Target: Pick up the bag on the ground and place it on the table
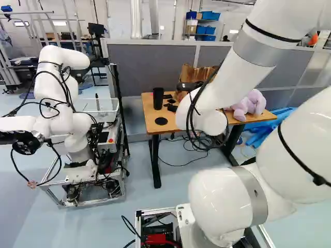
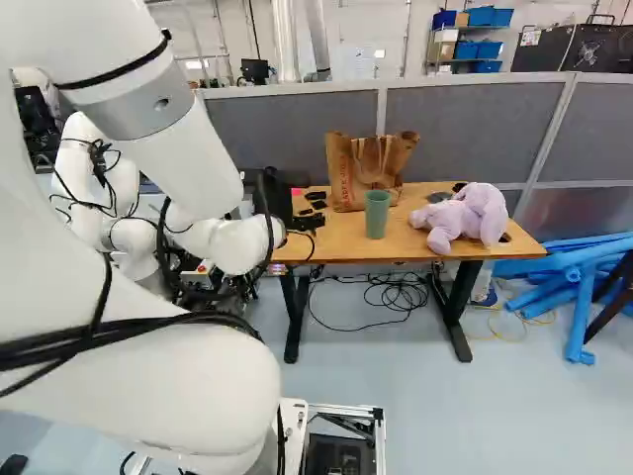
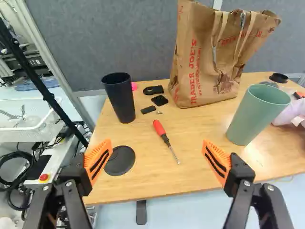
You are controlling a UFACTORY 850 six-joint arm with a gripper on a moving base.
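My gripper [image 2: 305, 220] is at the left end of the wooden table [image 2: 341, 247] in the right base view. In the wrist view the gripper [image 3: 157, 160] stands open, its orange pads wide apart and nothing held between them. The brown paper bag [image 3: 200, 62] stands upright on the table [image 3: 143, 183], ahead of the fingers near the back edge, its handles hanging down its front. It touches neither finger. In the left base view the arm and gripper partly hide the bag [image 1: 199, 73].
A black cup [image 3: 120, 98], a red screwdriver [image 3: 162, 133], a black disc [image 3: 120, 161] and a green cup [image 3: 257, 114] share the tabletop. A lilac plush toy [image 2: 465, 216] lies at its right end. Another robot [image 1: 62, 98] stands left; grey partitions [image 2: 455, 129] rise behind.
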